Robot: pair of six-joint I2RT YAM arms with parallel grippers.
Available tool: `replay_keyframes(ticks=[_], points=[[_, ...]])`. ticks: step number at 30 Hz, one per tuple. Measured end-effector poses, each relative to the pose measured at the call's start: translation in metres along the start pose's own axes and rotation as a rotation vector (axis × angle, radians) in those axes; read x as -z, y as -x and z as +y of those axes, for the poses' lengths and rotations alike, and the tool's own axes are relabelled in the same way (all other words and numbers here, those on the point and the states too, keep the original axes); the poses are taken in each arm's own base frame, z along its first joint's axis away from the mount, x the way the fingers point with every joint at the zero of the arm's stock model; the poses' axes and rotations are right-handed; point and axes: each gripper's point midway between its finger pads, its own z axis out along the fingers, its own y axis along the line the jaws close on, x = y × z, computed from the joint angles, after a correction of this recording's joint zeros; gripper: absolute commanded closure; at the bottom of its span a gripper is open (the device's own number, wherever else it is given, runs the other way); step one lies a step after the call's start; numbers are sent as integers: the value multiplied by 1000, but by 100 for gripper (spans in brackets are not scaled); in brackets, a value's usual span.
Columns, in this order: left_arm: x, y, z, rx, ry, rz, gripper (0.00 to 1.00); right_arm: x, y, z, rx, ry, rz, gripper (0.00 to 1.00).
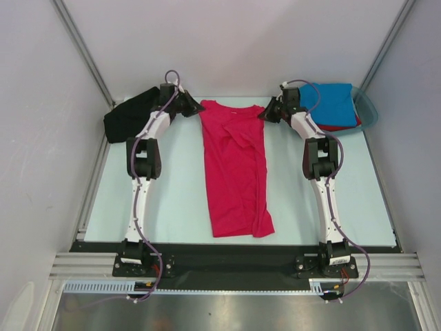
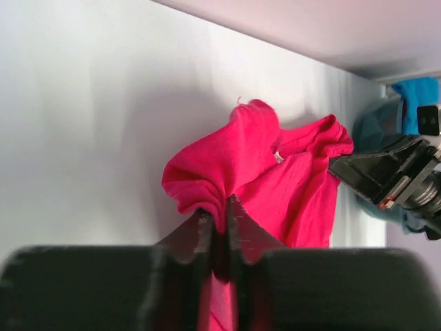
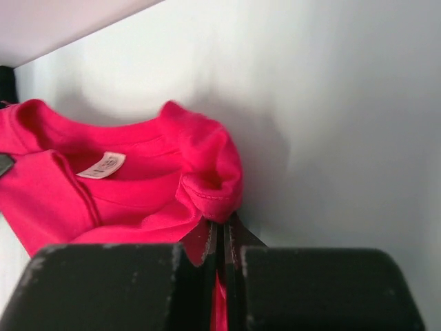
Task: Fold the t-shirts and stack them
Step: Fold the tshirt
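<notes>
The crimson-pink t-shirt [image 1: 234, 169] lies lengthwise in the middle of the table, sleeves folded in, neck at the far end. My left gripper [image 1: 196, 107] is shut on its far left shoulder corner; the left wrist view shows the cloth [image 2: 241, 165] bunched between the fingers. My right gripper [image 1: 264, 114] is shut on the far right shoulder corner; the right wrist view shows the cloth [image 3: 207, 176] pinched and the white neck label [image 3: 101, 165]. The black t-shirt [image 1: 131, 114] lies crumpled at the far left. The bright blue t-shirt [image 1: 334, 103] lies on the red one [image 1: 337, 127].
The translucent teal tub [image 1: 368, 109] at the far right holds the blue and red shirts. White walls enclose the table on three sides. A black strip [image 1: 234, 258] with the arm bases runs along the near edge.
</notes>
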Motion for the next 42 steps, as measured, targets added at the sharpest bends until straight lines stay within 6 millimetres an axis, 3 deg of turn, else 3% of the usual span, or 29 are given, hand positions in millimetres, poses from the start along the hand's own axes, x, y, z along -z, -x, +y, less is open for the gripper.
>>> replay_keyframes(ticks=[1, 2, 4, 5, 6, 9, 13, 18, 20, 24, 26, 30, 32, 35, 37, 39, 42], points=[[1, 2, 2, -1, 4, -5, 69, 0, 2, -1, 4, -9, -9, 100], [1, 3, 3, -2, 6, -7, 40, 0, 5, -3, 10, -20, -19, 100], [0, 4, 5, -5, 6, -9, 19, -2, 10, -5, 22, -32, -37, 79], [0, 3, 5, -7, 4, -9, 0, -2, 13, -5, 31, -34, -47, 68], [-1, 2, 6, -4, 3, -4, 0, -2, 16, -6, 39, -35, -55, 47], [-2, -3, 9, -6, 6, 10, 0, 0, 30, 0, 91, -22, -102, 33], [8, -13, 8, -48, 26, 28, 0, 4, 30, 0, 150, -51, -110, 28], [45, -45, -3, -73, 99, 77, 0, 25, 20, 6, 233, -160, -82, 28], [64, -64, -16, -80, 118, 97, 0, 41, 17, 19, 274, -191, -75, 29], [95, -106, -57, -119, 102, 127, 0, 81, 11, 67, 339, -201, -82, 30], [112, -137, -76, -142, 95, 158, 0, 106, 3, 91, 358, -205, -82, 30], [146, -205, -94, -147, 69, 237, 0, 169, -36, 124, 371, -217, -62, 30], [169, -244, -81, -126, 90, 286, 0, 200, -64, 122, 355, -231, -31, 30], [211, -293, -52, -70, 149, 333, 0, 242, -109, 95, 295, -270, 33, 30], [236, -318, -41, -35, 164, 341, 0, 260, -141, 72, 237, -301, 90, 31], [250, -326, -43, -46, 144, 312, 0, 276, -180, 45, 167, -337, 160, 31], [259, -335, -45, -45, 116, 296, 0, 296, -230, 24, 87, -363, 250, 31]])
